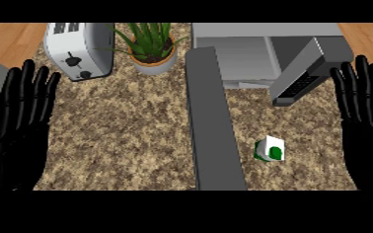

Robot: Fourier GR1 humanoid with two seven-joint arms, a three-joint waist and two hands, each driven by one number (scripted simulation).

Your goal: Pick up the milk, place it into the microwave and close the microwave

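Milk, a small white box w/ a green spot, sits on the speckled stone counter between the long grey door and the right hand, w/ bare room around it. Microwave is open at the back. Left hand & right hand rest at the side edges, fingers straight, holding nothing.

We count one milk carton, one microwave with its door open, one toaster at the counter's far left corner, one potted plant at its far edge, two hands: left hand, right hand.
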